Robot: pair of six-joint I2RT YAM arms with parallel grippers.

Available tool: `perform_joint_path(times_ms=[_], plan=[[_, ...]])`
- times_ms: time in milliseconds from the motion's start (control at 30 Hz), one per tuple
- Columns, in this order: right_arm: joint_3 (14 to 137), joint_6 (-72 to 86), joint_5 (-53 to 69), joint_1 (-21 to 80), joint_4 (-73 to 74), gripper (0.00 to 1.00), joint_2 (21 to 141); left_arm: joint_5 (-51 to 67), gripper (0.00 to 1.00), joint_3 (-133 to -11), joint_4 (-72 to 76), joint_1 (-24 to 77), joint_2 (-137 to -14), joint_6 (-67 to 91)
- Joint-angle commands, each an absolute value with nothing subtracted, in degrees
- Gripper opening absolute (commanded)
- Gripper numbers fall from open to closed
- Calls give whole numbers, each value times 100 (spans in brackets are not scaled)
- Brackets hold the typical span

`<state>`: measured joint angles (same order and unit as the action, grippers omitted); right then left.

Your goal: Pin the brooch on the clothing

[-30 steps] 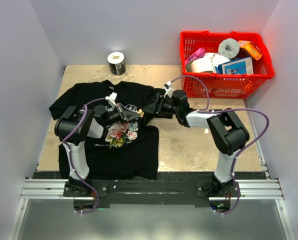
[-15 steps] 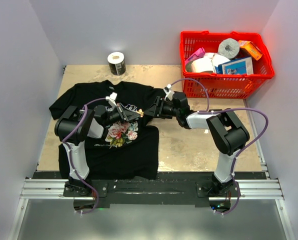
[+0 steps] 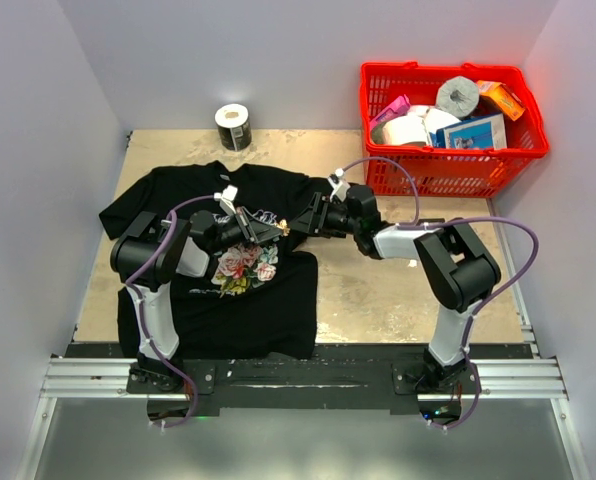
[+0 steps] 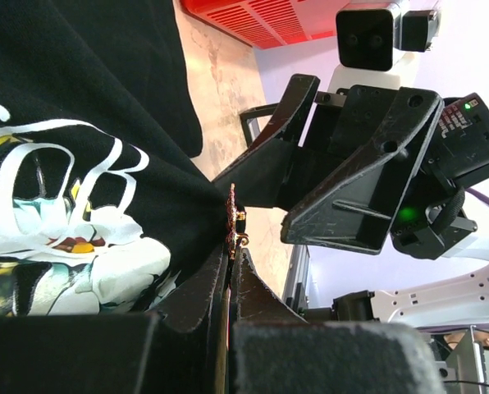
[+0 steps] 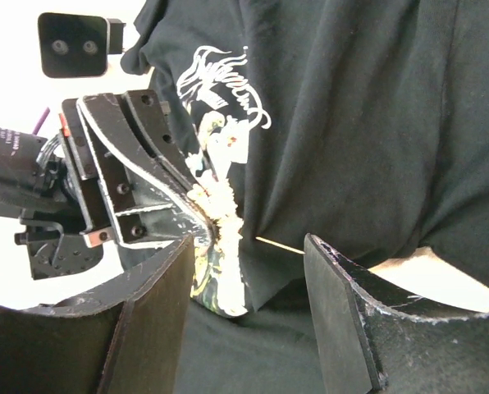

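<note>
Right end effector (image 5: 251, 261) edged closer, still open | left end effector (image 4: 230, 259) clenched on brooch (image 4: 235, 216)

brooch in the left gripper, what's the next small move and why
Probably ease the right gripper forward a little and close on the brooch's thin pin. The left gripper is shut on the brooch above the shirt, while the right one's fingers stand open, just short of it.

Red basket (image 3: 448, 172) far right, full; tape roll (image 3: 234, 126) far edge.
</note>
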<state>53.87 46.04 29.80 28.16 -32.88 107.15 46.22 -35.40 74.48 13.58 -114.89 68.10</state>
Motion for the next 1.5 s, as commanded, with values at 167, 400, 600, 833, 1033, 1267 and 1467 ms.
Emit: perform_joint_path(times_ms=[167, 400, 600, 833, 1033, 1267, 1467], plan=[[5151, 4790, 3147, 2813, -3586, 59, 10090, 4623, 0, -3639, 8174, 1424, -11233, 6259], [5133, 4808, 3146, 2856, -3586, 59, 10019, 4588, 0, -3665, 7893, 1424, -11153, 6082], [5177, 4834, 3111, 2944, -3577, 58, 10002, 4570, 0, -3683, 7761, 1424, -11109, 6003], [5300, 4632, 2901, 3023, -3183, 58, 9836, 4526, 0, -3735, 7427, 1424, -11048, 5749], [5361, 4518, 2778, 3102, -3024, 58, 9721, 4430, 0, -3779, 6970, 1433, -10872, 5406], [5555, 4289, 2523, 3322, -2663, 59, 9764, 4386, 0, -3806, 6750, 1477, -10749, 5229], [5634, 4237, 2540, 3349, -2654, 59, 9783, 4456, 0, -3797, 6794, 1477, -10732, 5274]])
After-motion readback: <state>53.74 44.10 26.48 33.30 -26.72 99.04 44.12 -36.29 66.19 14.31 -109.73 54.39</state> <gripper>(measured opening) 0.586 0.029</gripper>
